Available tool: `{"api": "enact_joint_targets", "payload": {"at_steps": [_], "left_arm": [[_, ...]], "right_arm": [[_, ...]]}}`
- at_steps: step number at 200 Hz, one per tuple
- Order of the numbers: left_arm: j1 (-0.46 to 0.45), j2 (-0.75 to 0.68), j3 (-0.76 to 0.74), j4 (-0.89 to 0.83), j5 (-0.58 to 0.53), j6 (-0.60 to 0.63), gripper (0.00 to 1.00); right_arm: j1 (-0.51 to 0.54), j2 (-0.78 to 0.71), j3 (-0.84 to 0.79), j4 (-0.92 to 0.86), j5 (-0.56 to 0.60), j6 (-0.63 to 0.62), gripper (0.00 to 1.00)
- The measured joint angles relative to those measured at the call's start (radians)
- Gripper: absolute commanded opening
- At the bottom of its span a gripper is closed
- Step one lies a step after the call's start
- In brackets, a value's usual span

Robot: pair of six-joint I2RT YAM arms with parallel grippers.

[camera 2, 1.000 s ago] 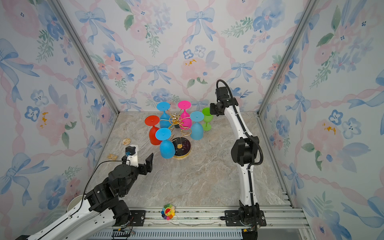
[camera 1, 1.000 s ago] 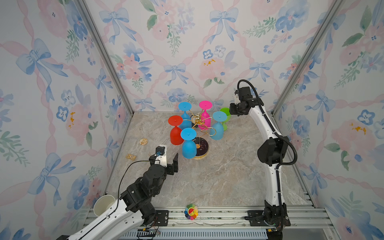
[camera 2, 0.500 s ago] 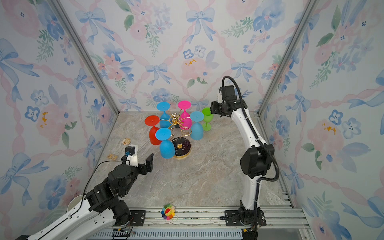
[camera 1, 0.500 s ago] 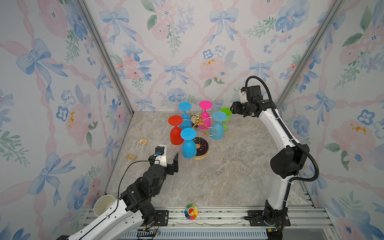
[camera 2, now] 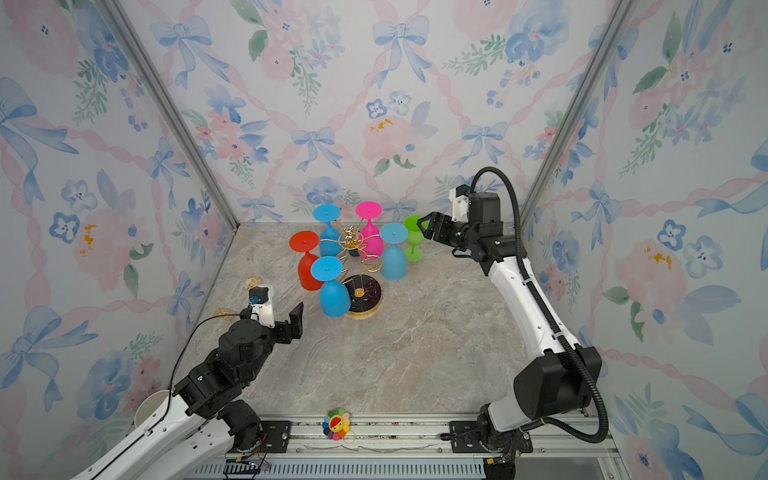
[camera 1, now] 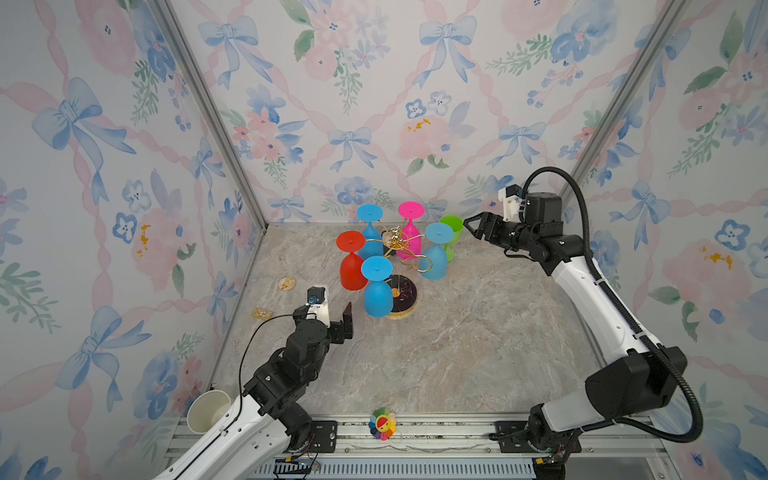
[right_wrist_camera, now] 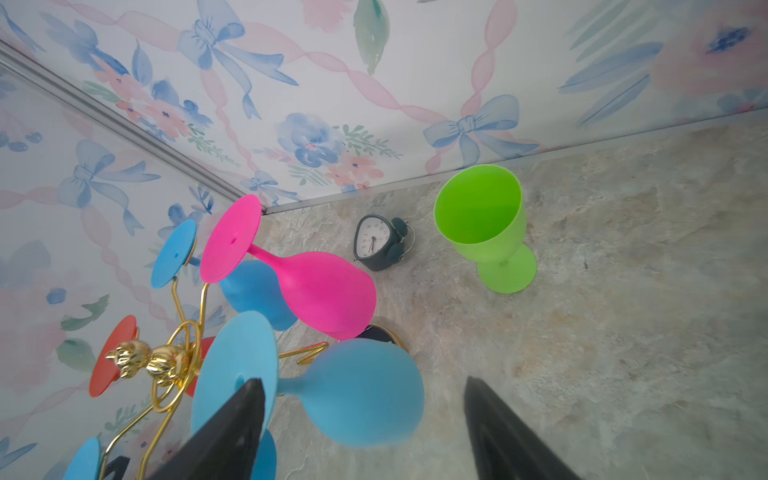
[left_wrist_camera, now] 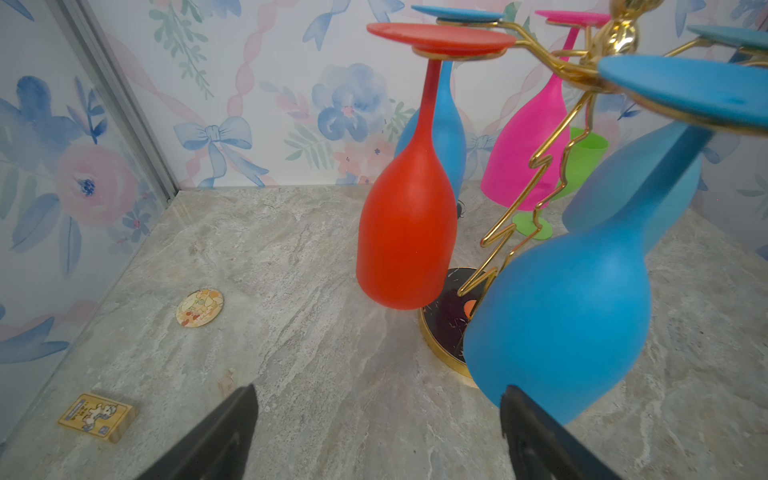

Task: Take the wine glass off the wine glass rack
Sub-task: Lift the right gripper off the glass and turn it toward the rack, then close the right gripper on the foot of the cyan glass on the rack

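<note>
Right wrist view: I log right jaws wide and empty, the green wine glass (right_wrist_camera: 482, 224) upright on the table (right_wrist_camera: 623, 316) just beside the wine glass rack (right_wrist_camera: 162, 361); left jaws wide, empty.

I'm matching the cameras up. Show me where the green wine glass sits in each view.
In a top view: green wine glass upright, right of the rack.
In a top view: same place, beside the rack.
Left wrist: partly hidden behind the pink glass.
Right wrist: in full view, beside the clock.
Shared landmark: the hanging pink glass, in all four.
</note>
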Motion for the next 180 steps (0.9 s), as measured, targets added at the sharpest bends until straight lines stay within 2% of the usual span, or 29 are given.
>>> {"api": "enact_joint_targets", "payload": {"at_steps": [32,59,105,180], "left_arm": [[0.132,-0.004,0.000,0.007,0.103,0.008,0.93],[0.198,-0.006,0.000,0.030,0.172,0.008,0.93],[0.243,-0.001,0.000,0.045,0.230,0.016,0.93],[0.304,0.003,0.000,0.079,0.303,0.018,0.93]], "right_arm": [[0.001,-0.022,-0.075,0.089,-0.101,0.087,0.68],[0.005,-0.021,-0.105,0.146,-0.162,0.163,0.63],[0.031,-0.020,-0.113,0.207,-0.208,0.229,0.60],[0.047,-0.004,-0.141,0.259,-0.236,0.279,0.50]]}}
